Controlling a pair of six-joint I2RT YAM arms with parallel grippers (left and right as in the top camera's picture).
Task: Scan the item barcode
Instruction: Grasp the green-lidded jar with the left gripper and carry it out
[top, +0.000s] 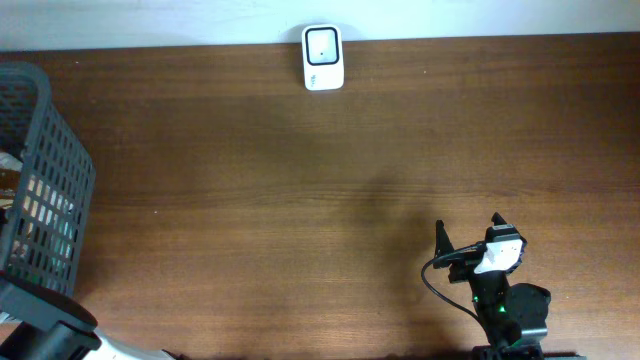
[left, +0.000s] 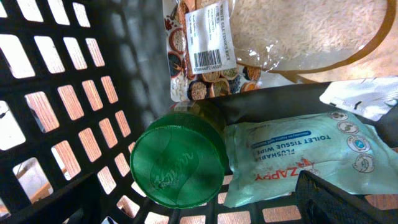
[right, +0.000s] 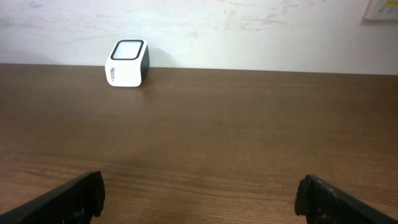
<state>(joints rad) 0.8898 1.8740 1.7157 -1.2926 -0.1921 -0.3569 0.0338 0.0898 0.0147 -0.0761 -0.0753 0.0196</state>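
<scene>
Two claws, both spread wide and both empty. The right claw (right: 202, 200) hangs low over the bare desk (right: 249, 124). Its wrist camera shows its two dark fingers (right: 74, 198) at the bottom corners of the frame with only wood grain between them. From overhead I see the same claw (top: 468, 226) near the front right of the desk (top: 300, 200), pointing toward the far edge.

The left claw (left: 205, 215) is down inside the black mesh basket (left: 62, 93). Its wrist view catches both dark fingers, the one at the lower right just over a pale green pack of toilet wipes (left: 298, 149), and nothing is gripped. To the left of that pack is a jar with a round green lid (left: 178, 158), its lid overlapping the pack's edge. Beyond them lies a clear bag of rice (left: 292, 31) with a white barcode label (left: 208, 37) facing up. A white packet (left: 360, 99) pokes in from the right.

The overhead camera gives me none of that. It shows the basket (top: 40, 150) at the desk's left edge with its contents mostly hidden behind the mesh, and the left claw itself cannot be made out there.

The white scanner (top: 323, 57) stands at the far edge against the wall, well apart from both claws. The right wrist view shows it (right: 127, 63) upright left of centre, window facing up.
</scene>
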